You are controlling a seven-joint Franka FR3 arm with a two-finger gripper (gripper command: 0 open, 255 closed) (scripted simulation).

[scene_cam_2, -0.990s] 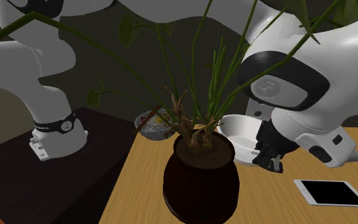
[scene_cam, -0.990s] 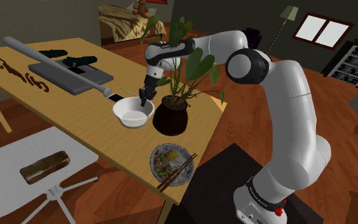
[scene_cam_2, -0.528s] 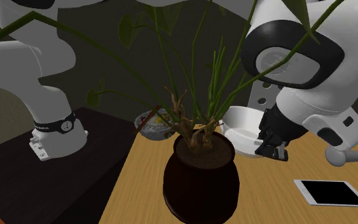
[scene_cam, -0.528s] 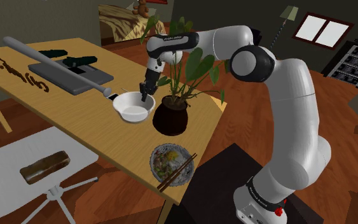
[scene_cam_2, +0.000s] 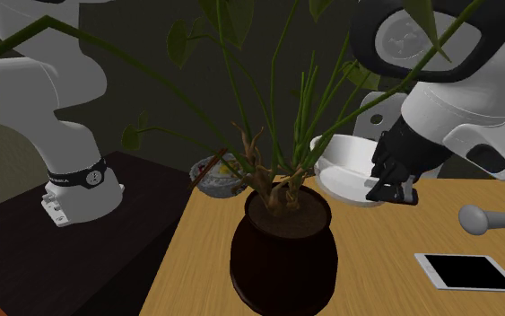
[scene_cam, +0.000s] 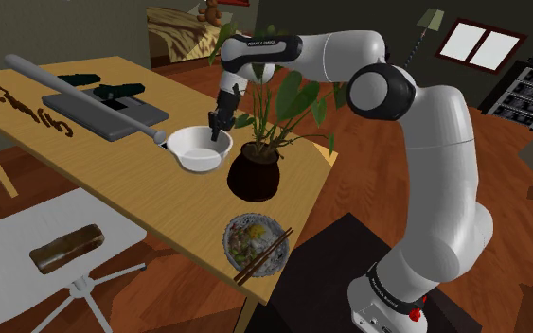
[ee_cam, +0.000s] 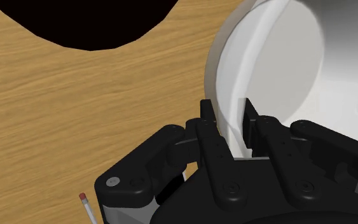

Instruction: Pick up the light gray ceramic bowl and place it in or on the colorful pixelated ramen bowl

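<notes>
Pinching the white bowl's (scene_cam: 196, 149) rim between its 2 fingers (ee_cam: 209, 127), the gripper (scene_cam: 219, 128) holds it just above the table (scene_cam: 113, 184) beside the dark plant pot (scene_cam: 255, 177), while the ramen bowl (scene_cam: 253, 242) lies past that pot, toward the stand (scene_cam: 335, 260).

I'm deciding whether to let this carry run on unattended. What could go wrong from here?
The end effector clasps the white bowl only by a thin stretch of rim, so the bowl could tilt or slip.
The potted plant stands between it and the ramen bowl; leaves or pot may get knocked.
The ramen bowl sits near the table edge with chopsticks across it, so a placement could land unsteadily.
</notes>
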